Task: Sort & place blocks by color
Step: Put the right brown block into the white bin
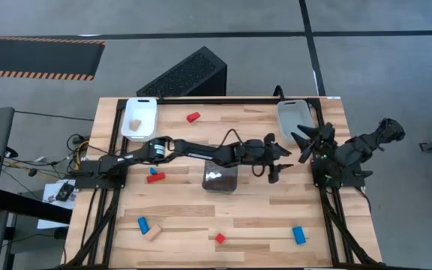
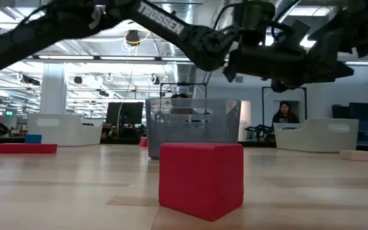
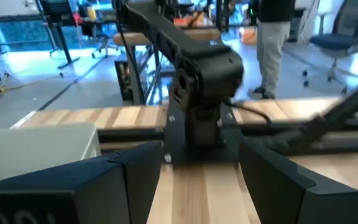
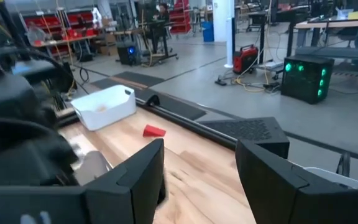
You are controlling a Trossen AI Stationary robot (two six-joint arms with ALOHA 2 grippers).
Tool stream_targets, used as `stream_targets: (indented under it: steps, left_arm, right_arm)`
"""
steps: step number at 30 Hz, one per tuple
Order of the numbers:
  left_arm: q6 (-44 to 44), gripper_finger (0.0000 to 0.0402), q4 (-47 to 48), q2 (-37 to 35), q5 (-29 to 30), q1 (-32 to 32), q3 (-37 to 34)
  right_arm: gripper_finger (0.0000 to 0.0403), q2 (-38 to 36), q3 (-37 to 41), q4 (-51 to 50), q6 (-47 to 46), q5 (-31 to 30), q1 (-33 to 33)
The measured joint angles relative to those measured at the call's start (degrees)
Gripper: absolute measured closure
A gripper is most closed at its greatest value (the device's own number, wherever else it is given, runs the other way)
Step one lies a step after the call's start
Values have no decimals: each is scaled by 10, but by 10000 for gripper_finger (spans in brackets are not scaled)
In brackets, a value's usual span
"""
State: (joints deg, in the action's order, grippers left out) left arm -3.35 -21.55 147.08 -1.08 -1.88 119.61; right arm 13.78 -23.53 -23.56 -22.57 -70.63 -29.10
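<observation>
Small blocks lie scattered on the wooden table: a red block [image 1: 193, 117] near the far edge, also in the right wrist view [image 4: 154, 131]; a red block [image 1: 156, 178] and a blue block [image 1: 153, 171] left of centre; a blue block [image 1: 142, 223], a wooden block [image 1: 153, 232], a red block [image 1: 220, 238] [image 2: 201, 179] and a blue block [image 1: 298, 235] along the near edge. One wooden block [image 1: 136, 124] rests in the white tray [image 1: 139, 118]. My left gripper [image 1: 278, 171] [image 3: 197, 186] hovers open and empty right of the clear tray [image 1: 220, 178]. My right gripper [image 1: 304, 146] [image 4: 197, 180] is open and empty, near the grey tray [image 1: 295, 116].
The left arm [image 1: 201, 150] stretches across the table's middle, above the clear tray [image 2: 193, 128]. The two grippers are close together at the table's right. A black slatted box [image 1: 186, 75] stands beyond the far edge. A person [image 2: 286, 115] sits in the room behind.
</observation>
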Motion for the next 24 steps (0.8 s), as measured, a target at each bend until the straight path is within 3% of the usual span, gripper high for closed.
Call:
stream_targets:
  steps: [8, 12, 20, 24]
  left_arm:
    - [21, 196, 91, 70, -22, -1, 152]
    - [20, 196, 126, 67, -23, -2, 152]
    - [39, 196, 213, 67, -42, -11, 151]
    - [35, 196, 234, 67, -43, -11, 150]
  right_arm:
    - [179, -4, 0, 4, -10, 2, -16]
    - [179, -3, 0, 33, 8, 2, -27]
    - [179, -3, 0, 207, 212, 7, -73]
    - [179, -3, 0, 251, 259, 7, -96]
